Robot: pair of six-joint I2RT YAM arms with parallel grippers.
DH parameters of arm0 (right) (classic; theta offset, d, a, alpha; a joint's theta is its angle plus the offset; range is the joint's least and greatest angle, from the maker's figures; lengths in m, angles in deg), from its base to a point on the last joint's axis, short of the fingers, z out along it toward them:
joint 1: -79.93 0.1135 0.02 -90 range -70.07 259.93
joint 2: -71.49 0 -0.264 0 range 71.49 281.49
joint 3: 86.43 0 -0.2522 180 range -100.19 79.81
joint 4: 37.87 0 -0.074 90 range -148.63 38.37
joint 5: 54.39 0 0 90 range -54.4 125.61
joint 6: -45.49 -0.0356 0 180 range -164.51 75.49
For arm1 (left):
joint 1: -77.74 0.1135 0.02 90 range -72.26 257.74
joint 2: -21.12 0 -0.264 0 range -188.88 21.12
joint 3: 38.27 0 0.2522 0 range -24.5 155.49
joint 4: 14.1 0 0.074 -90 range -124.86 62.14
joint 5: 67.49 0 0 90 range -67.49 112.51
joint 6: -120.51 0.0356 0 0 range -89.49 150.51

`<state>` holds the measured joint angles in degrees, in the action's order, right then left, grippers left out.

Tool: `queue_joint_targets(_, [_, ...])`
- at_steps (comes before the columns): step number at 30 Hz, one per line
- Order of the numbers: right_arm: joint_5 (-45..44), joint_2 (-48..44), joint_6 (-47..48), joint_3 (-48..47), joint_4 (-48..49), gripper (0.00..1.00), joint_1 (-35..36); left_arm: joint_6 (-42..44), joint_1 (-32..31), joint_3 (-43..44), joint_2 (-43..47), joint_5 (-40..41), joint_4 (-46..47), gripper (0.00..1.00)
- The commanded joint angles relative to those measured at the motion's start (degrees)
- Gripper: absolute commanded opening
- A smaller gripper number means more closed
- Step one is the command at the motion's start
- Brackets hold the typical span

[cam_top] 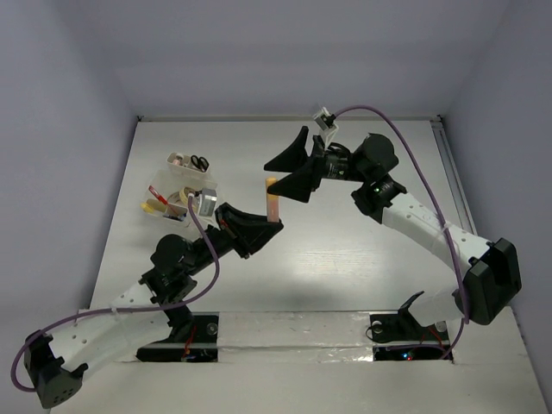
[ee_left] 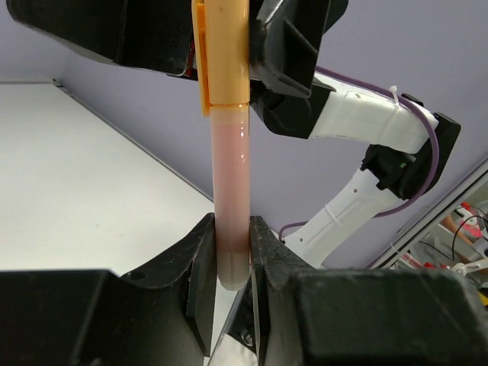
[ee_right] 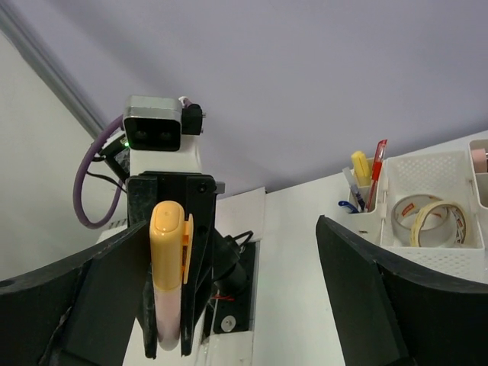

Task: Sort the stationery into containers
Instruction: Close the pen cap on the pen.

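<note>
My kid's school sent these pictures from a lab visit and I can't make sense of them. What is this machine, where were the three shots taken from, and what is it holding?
These are two robot arms bolted at the near edge of a white table. One picture looks down from above; the other two come from small cameras on each arm's wrist. The left end effector is shut on an orange-capped highlighter pen, holding it upright by its bottom end. The right end effector is wide open, its fingers on either side of the cap end, gripping nothing. On the table to the left stands a clear divided organiser box holding tape rolls, pens and black-handled scissors.
</note>
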<state>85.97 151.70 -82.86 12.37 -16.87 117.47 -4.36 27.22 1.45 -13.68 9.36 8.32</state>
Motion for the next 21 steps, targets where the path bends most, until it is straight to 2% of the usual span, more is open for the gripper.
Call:
queue_joint_targets(1, [1.48, -0.4, -0.67, -2.61, 1.8, 0.91, -0.01, -0.72, 0.16, -0.12, 0.0, -1.36, 5.56, 0.0])
queue_joint_targets(6, [2.63, 0.21, -1.64, -2.87, 2.68, 0.84, -0.01, -0.72, 0.16, -0.2, -0.96, -1.36, 5.74, 0.0])
queue_joint_targets(9, [2.63, 0.3, -2.26, -2.52, 3.56, 0.76, -0.01, -0.72, 0.16, -0.2, -1.14, -1.18, 6.0, 0.0])
queue_joint_targets(11, [2.8, 0.3, -2.61, -2.26, 3.82, 0.61, -0.01, -0.64, 0.16, -0.12, -1.31, -1.18, 6.0, 0.0])
queue_joint_targets(12, [2.8, 0.22, -2.7, -2.0, 3.91, 0.47, -0.01, -0.64, 0.16, -0.12, -1.23, -1.09, 5.92, 0.0])
queue_joint_targets(15, [2.54, -0.22, -2.96, -0.86, 4.35, 0.23, -0.01, -0.2, 0.16, 0.15, -0.97, -0.57, 5.13, 0.0])
queue_joint_targets(18, [2.28, -0.84, -3.4, 0.2, 4.52, 0.11, -0.01, 0.68, 0.16, 0.67, -0.18, 0.31, 4.6, 0.0])
queue_joint_targets(21, [2.28, -1.37, -4.19, 1.96, 5.14, 0.06, -0.01, 2.08, 0.16, 1.9, 0.09, 1.54, 3.63, 0.0])
